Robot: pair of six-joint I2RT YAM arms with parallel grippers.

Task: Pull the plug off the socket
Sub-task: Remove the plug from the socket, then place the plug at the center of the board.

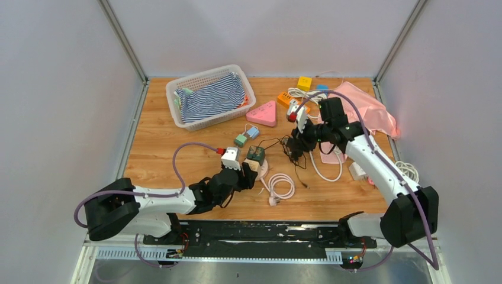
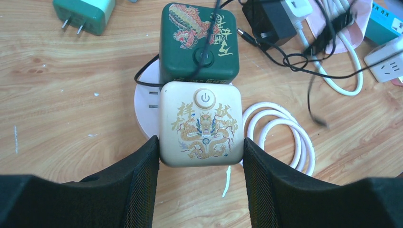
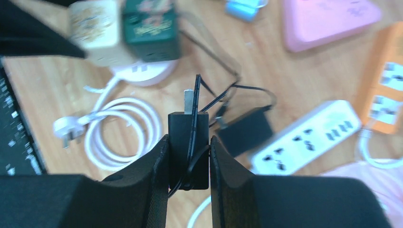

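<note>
now | pinching cream cube (image 2: 200, 123) with left gripper (image 2: 200, 145), mid-frame | pinching black plug (image 3: 188, 128) with right gripper (image 3: 188, 142), lower centre, prong bare

You are seeing the left arm (image 1: 160, 201) and right arm (image 1: 382, 168) wearing white shells over black joints. Along both, purple cables (image 1: 195, 144) are looping.
</note>
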